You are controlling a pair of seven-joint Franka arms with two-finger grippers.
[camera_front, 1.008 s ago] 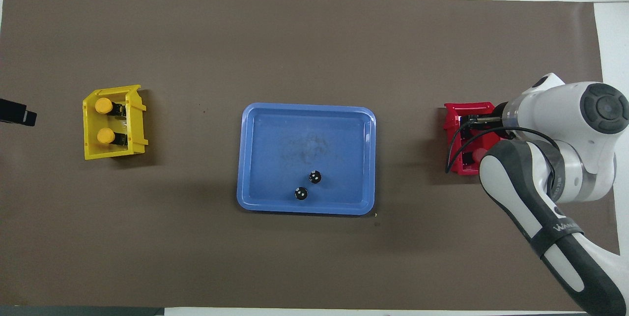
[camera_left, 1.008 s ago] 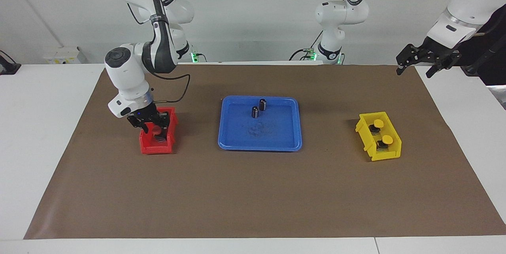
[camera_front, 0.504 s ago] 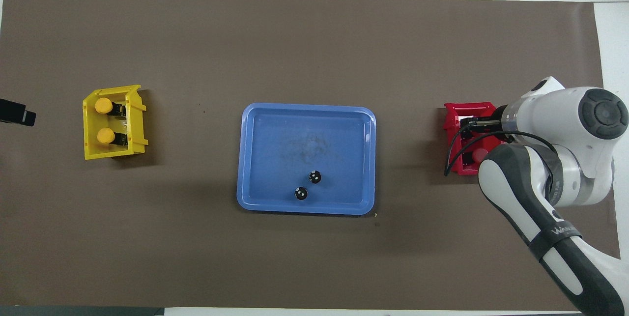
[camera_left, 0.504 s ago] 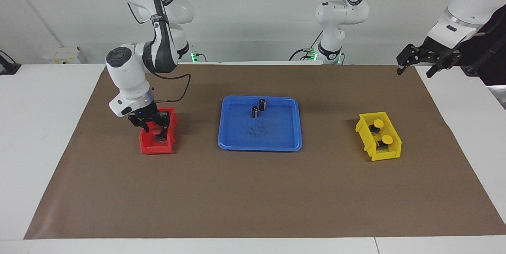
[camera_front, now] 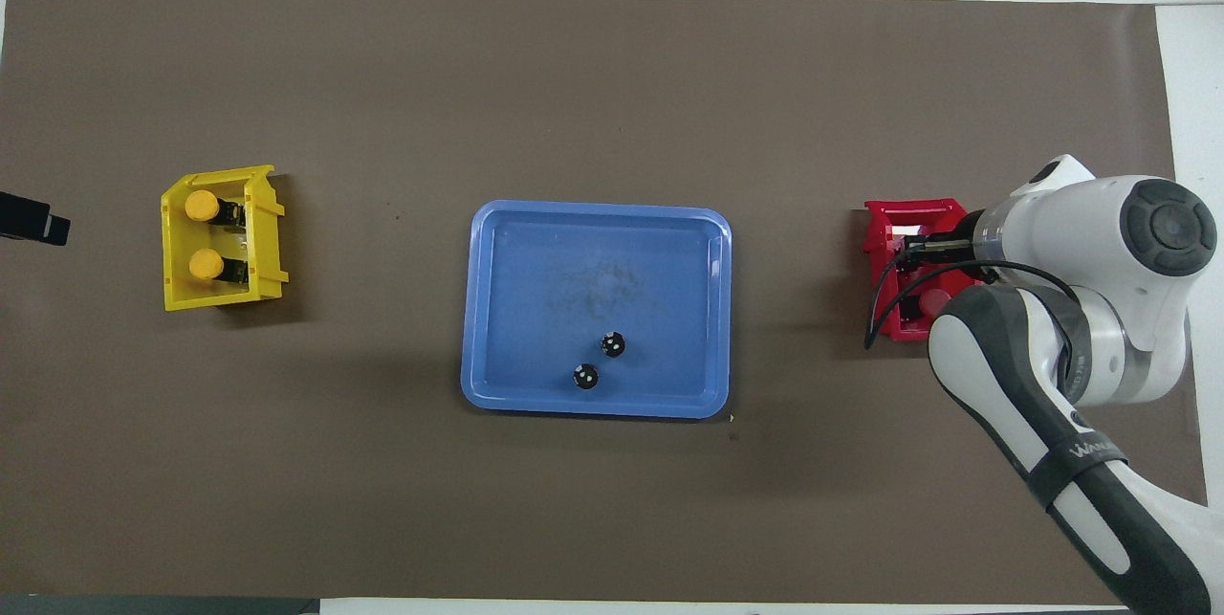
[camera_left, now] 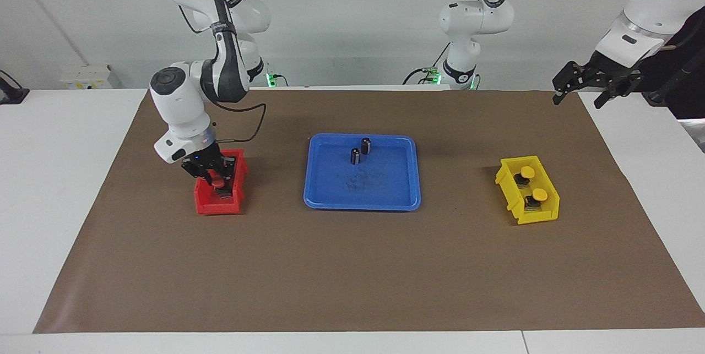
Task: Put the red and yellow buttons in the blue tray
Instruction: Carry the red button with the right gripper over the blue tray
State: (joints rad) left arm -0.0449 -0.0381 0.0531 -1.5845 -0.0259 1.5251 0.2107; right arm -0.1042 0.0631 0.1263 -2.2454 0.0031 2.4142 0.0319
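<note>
White bench (camera_left: 49, 189) topped by a brown paper mat (camera_left: 352, 266) fills both views; a pale wall closes the upper edge of the facing view. Blue tray (camera_left: 385, 200) lies at the centre of the frame, with two dark capless cylinders (camera_left: 360, 151) standing upright in the part of it nearer the robots. Small red bin (camera_left: 206, 205) sits at centre left of the facing view, toward the right arm's end of the bench. Right hand (camera_left: 215, 178) reaches down into this bin, its fingers closing around a red button (camera_left: 218, 181) but still open; a second red button (camera_front: 932, 297) shows in the overhead view at the bin's nearer end, partly covered by the arm. Small yellow bin (camera_left: 515, 197) sits at centre right of the facing view, toward the left arm's end, and holds two yellow buttons (camera_left: 532, 183), their caps side by side along the bin's length. None of the buttons is in the tray. Left hand (camera_left: 584, 90) waits in the air at the upper right of the facing view, over the mat's corner, fingers spread and released. White lettering on the right arm's dark forearm band (camera_front: 1090, 450), lower right of the overhead view, is cut off and reads only in part, "WAN".
</note>
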